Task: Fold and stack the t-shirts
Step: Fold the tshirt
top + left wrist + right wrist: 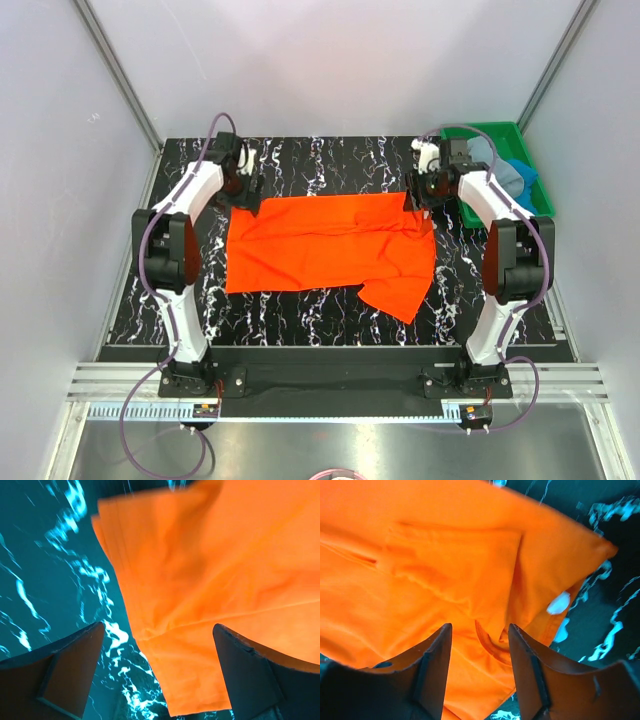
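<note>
Left claw (159, 629) wide, right claw (480, 629) half-parted; we see neither gripping. Orange t-shirt (330, 250) lies on the desk (330, 162) just beneath both, one far corner under each.

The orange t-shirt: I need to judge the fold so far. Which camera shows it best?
Top external: it alone shows the whole orange t-shirt, folded over, one flap trailing near right. Left wrist shows only a layered corner; right wrist, close-up folds and a hem.
</note>
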You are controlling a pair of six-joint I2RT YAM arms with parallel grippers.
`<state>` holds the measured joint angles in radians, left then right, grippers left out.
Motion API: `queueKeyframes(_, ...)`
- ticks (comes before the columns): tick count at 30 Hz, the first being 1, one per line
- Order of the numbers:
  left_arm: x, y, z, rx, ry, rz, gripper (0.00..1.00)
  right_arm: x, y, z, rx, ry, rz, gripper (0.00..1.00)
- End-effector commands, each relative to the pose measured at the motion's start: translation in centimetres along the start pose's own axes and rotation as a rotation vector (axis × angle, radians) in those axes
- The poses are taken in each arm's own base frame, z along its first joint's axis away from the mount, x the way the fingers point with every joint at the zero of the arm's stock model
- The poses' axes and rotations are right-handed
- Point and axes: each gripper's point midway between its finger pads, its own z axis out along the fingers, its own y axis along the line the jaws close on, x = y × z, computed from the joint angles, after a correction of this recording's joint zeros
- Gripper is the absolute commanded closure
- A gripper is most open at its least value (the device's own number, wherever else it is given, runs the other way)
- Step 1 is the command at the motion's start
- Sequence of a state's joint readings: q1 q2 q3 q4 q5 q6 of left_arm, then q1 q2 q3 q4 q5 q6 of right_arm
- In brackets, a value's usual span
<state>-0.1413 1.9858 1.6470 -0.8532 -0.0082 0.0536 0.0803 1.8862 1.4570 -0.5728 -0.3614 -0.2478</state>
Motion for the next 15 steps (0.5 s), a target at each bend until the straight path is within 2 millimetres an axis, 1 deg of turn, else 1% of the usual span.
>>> queueKeyframes(1,-5.4,-0.9,-3.5,0.045,-0.177,0.002,0.03,-4.5,0.7,-2.6,-0.017,-0.11,-0.014,0.44)
queueKeyframes(2,-6.8,-1.1,-3.8,0.058,-0.207,0.007,0.03,-5.0,0.4,-2.1,-0.016,-0.117,-0.014,0.43)
queueKeyframes(3,-7.2,-1.6,-3.3,0.081,-0.204,0.014,0.04,-5.3,0.3,-1.7,-0.02,-0.119,-0.014,0.43)
queueKeyframes(4,-7.2,-1.8,-1.8,0.09,-0.18,0.016,0.04,-5.4,0.1,-1.3,-0.018,-0.118,-0.009,0.44)
queueKeyframes(5,-8.2,-2.2,-1.8,0.096,-0.198,0.033,0.05,-5.5,-0.4,-0.3,-0.016,-0.11,-0.008,0.43)
queueKeyframes(6,-8.3,-2.6,-1.2,0.105,-0.191,0.042,0.06,-5.6,-0.6,0.1,-0.016,-0.106,-0.009,0.44)
queueKeyframes(7,-8.2,-2.9,0.0,0.108,-0.171,0.048,0.07,-5.6,-0.8,0.6,-0.013,-0.101,-0.013,0.44)
queueKeyframes(8,-8.4,-3.4,0.2,0.117,-0.174,0.056,0.07,-5.8,-1.1,1.4,-0.013,-0.096,-0.015,0.44)
queueKeyframes(11,-8.0,-5.3,1.3,0.163,-0.152,0.075,0.08,-6.0,-1.8,2.7,-0.007,-0.082,-0.027,0.44)
queueKeyframes(13,-7.3,-6.1,2.0,0.173,-0.128,0.08,0.08,-6.0,-2.1,3.4,-0.01,-0.074,-0.024,0.44)
queueKeyframes(15,-6.8,-6.4,2.5,0.177,-0.113,0.079,0.08,-5.9,-2.1,3.9,-0.015,-0.066,-0.018,0.44)
